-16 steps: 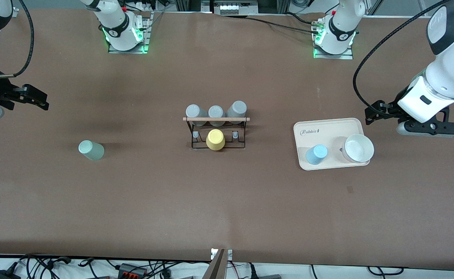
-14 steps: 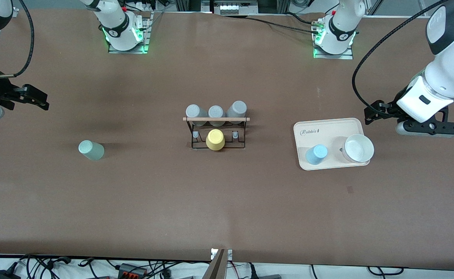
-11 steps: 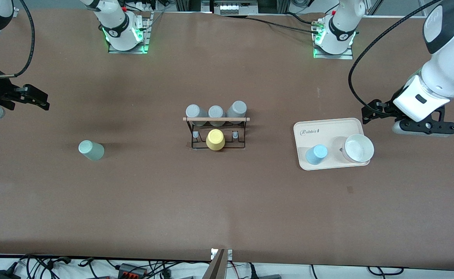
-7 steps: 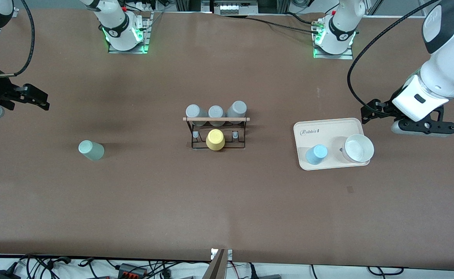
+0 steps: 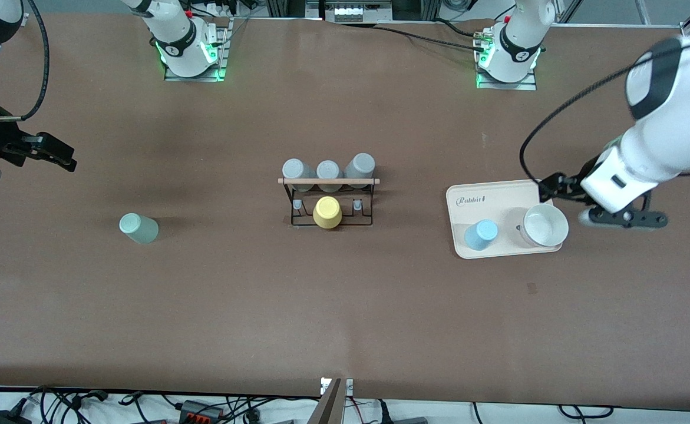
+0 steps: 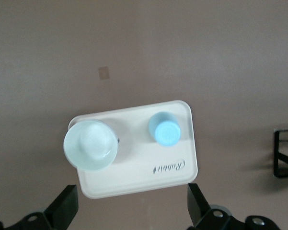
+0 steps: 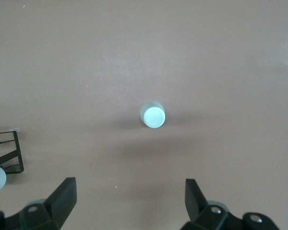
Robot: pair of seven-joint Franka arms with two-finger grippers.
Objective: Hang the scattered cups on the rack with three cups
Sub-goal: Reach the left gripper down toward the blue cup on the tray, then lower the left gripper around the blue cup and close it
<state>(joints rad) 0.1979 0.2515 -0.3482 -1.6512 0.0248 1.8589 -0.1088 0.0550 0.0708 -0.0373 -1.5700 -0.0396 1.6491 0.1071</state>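
Now my left gripper (image 6: 129, 213), fingers spread, has swung in over the tray (image 5: 501, 191) holding the blue cup (image 5: 481, 234). My right gripper (image 7: 129, 206), also spread, waits above the green cup (image 5: 138, 228). Rack (image 5: 328, 200) stays unfilled.

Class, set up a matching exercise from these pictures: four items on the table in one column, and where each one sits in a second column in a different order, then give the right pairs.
Things:
1. light blue cup
2. sage green cup
3. yellow cup
4. white bowl

Places:
A. alone on the bare table, toward the right arm's end
B. on the rack
C. on the cream tray, at its end toward the rack
D. on the cream tray, under the left gripper

Pairs: 1-C, 2-A, 3-B, 4-D
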